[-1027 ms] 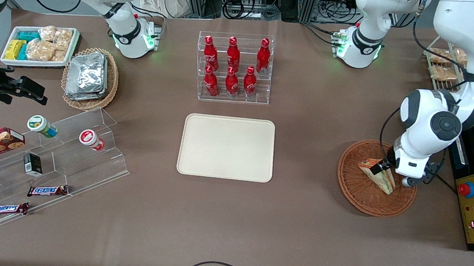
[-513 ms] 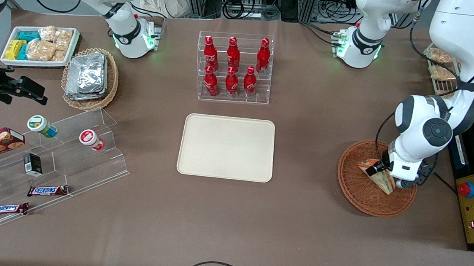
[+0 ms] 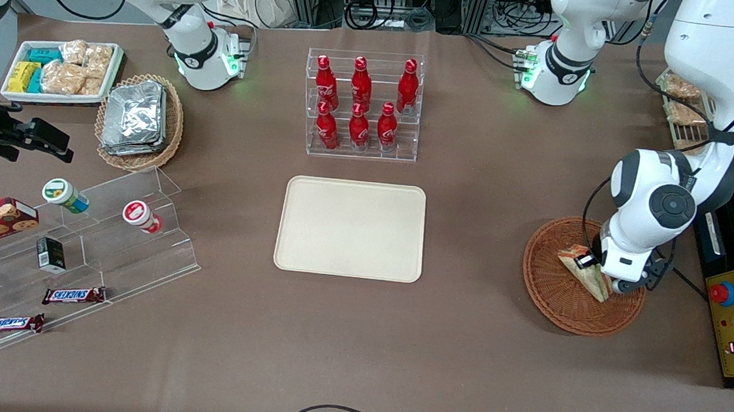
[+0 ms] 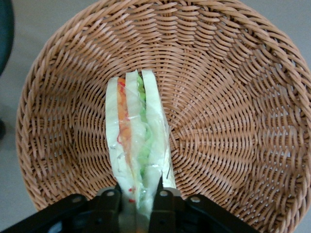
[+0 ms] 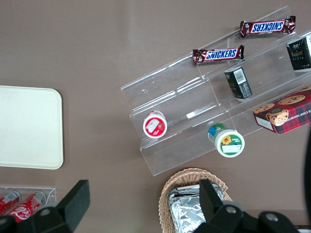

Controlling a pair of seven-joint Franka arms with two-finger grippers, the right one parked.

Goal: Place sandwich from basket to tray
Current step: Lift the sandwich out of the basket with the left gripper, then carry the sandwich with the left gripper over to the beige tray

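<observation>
Item: gripper (image 4: 138, 204) of the working arm. Position: low inside the basket (image 3: 553, 300), at the wide end of the sandwich (image 3: 583, 275). Over the last second the arm has settled lower over the basket, and the fingers (image 4: 111, 206), seen more clearly from the wrist, now sit one on each bread face of the sandwich (image 4: 136, 150). State: clamped on the sandwich, pressing the wrap on both sides.

Item: sandwich. Position: between the fingers, standing on edge, its pointed end reaching away from the gripper across the basket floor (image 4: 233, 121). Its lower edge appears to rest on the weave; no lift is evident yet.

Item: tray (image 3: 351, 228). Position: well apart from the gripper, toward the middle of the table, nothing on it.

Reading: the approach looks finished and the grasp made. The task stands at its early stage; lifting out and carrying across to the tray remain. Soft bread and slippery wrap suggest the hold could shift on the way up.
</observation>
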